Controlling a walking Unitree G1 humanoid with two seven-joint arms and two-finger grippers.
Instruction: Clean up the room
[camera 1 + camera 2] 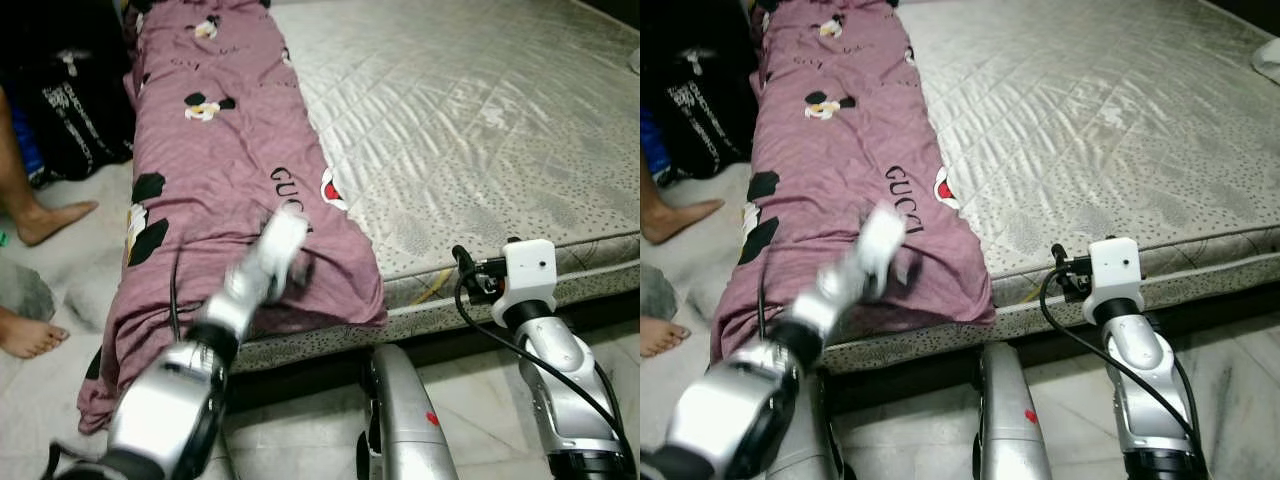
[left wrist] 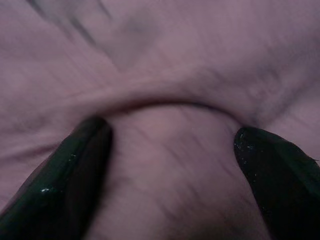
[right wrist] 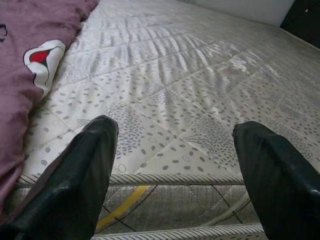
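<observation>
Purple bedsheet — bunched lengthwise along mattress edge.

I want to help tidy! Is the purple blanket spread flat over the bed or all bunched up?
Bunched up. The blanket lies in a long wrinkled heap along one edge of the mattress.

A mauve sheet with cartoon prints lies bunched along the left side of a bare quilted mattress. The left tool reaches onto the sheet's near end, blurred. The right arm hovers by the mattress edge. A person's feet rest on the floor at left.
</observation>
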